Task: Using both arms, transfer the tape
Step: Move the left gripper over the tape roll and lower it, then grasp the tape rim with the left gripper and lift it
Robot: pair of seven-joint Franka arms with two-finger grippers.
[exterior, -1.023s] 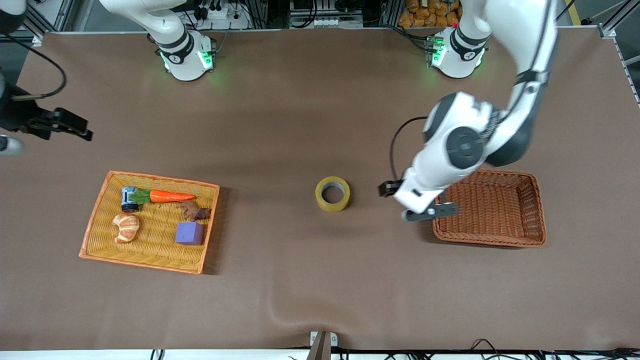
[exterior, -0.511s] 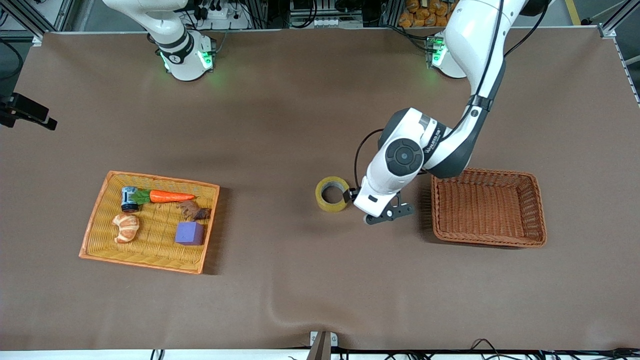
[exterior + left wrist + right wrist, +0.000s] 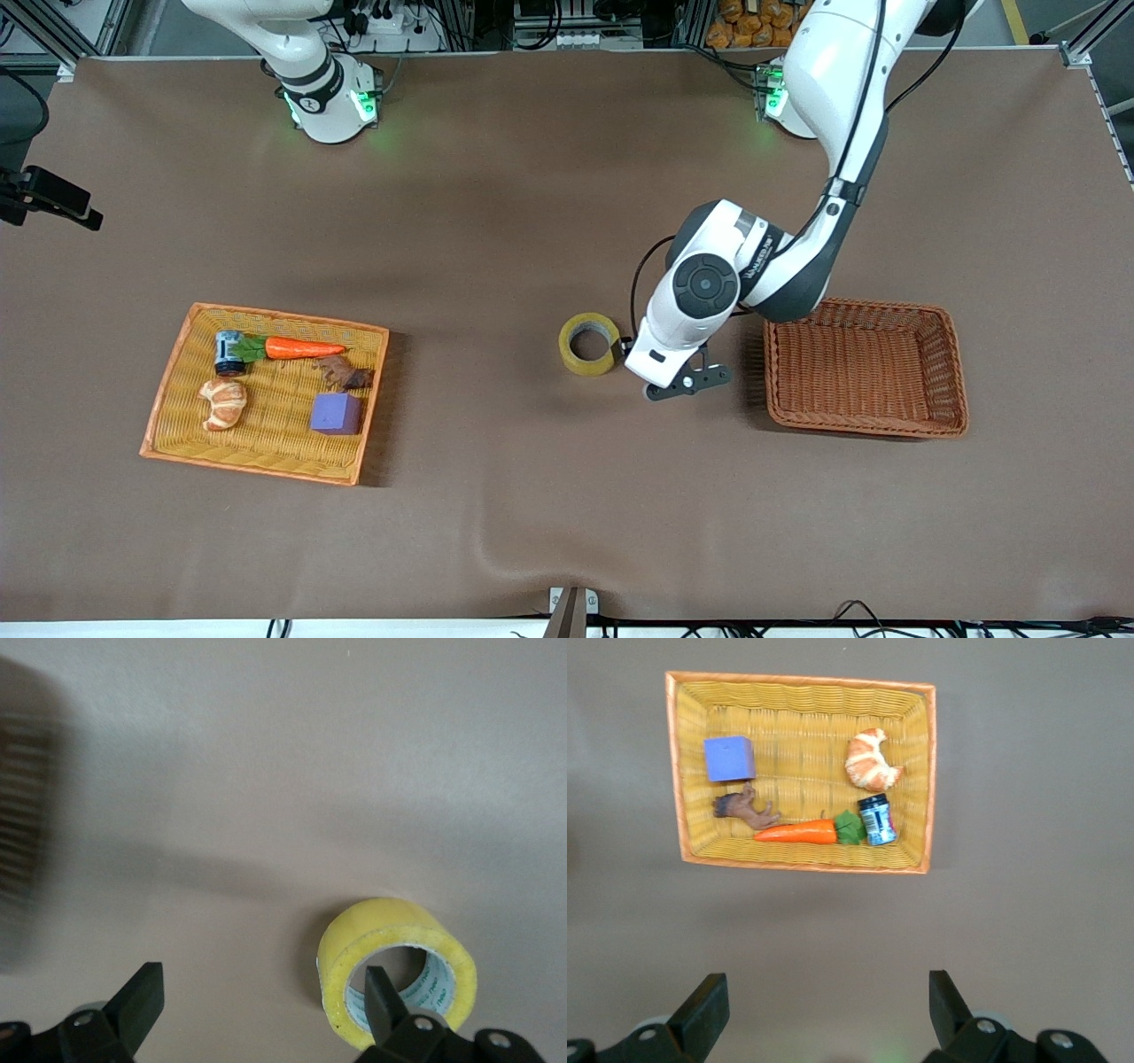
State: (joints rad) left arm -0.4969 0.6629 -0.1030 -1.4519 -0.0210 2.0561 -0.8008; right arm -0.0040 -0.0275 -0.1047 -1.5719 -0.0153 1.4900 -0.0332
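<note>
The tape (image 3: 589, 344), a yellow ring with a pale core, lies flat on the brown table midway between the two baskets. In the left wrist view the tape (image 3: 381, 926) sits at one side of my left gripper (image 3: 262, 1001), which is open. One of its fingers (image 3: 383, 999) lies over the tape's hole and the other is over bare table. In the front view the left gripper (image 3: 654, 365) is low beside the tape, between it and the brown basket. My right gripper (image 3: 824, 1005) is open and empty, high over the table, and shows at the front view's edge (image 3: 53, 199).
An orange wicker basket (image 3: 288, 317) at the right arm's end holds a carrot (image 3: 301, 348), a purple cube (image 3: 336, 413), a croissant toy (image 3: 223, 403), a small jar and a brown toy. It also shows in the right wrist view (image 3: 799, 680). A brown wicker basket (image 3: 955, 372) stands at the left arm's end.
My left arm has swung from the brown basket's edge to beside the tape and settled a little lower. My right gripper has drawn back toward the view's edge.
</note>
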